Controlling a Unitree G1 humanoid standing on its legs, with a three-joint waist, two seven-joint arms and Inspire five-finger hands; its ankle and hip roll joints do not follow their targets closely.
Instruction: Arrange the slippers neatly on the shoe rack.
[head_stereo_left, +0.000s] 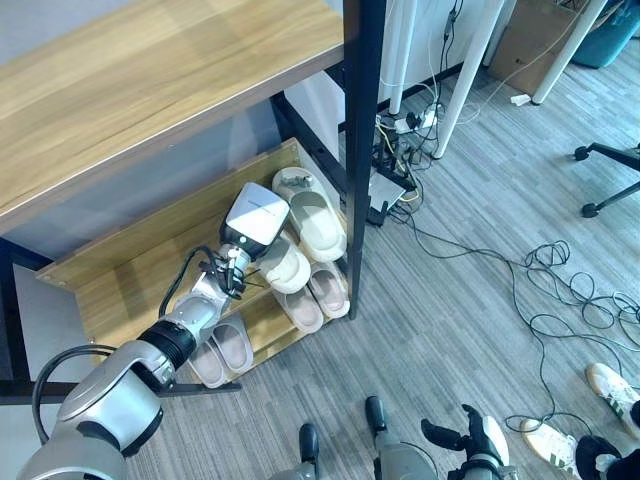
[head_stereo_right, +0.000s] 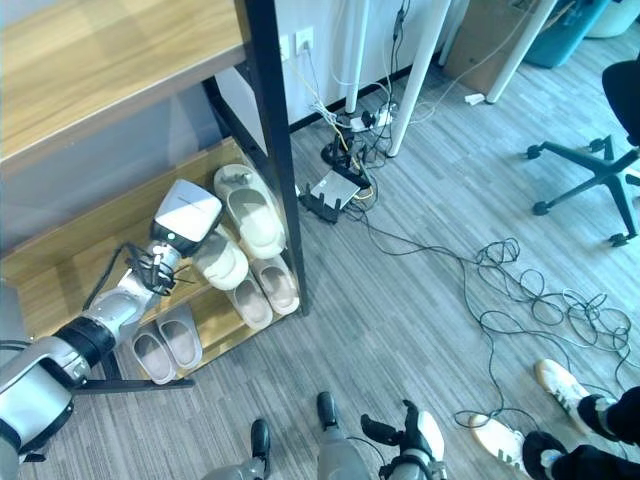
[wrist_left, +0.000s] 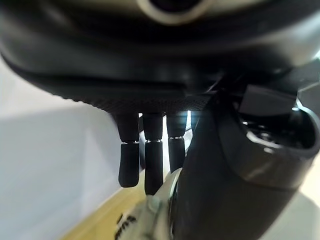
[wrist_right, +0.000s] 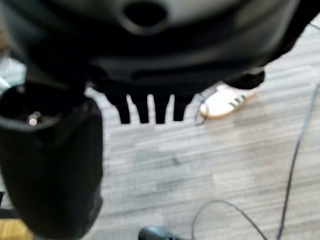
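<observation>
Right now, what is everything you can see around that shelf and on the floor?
Shoe rack: one, light wood boards on a black frame, left side.
Slippers: six, cream and pale pink; cream pair on the upper low shelf, one cream slipper at the left hand, pink pair and another pair on the bottom board.
Cables: many, black, across the grey floor.
White table legs: several, far side.
Chair base: one, black, right.
Person's shoes: white, lower right.
Left hand: fingers curled over the cream slipper.
Right hand: bottom edge, over the floor, holding nothing.
</observation>
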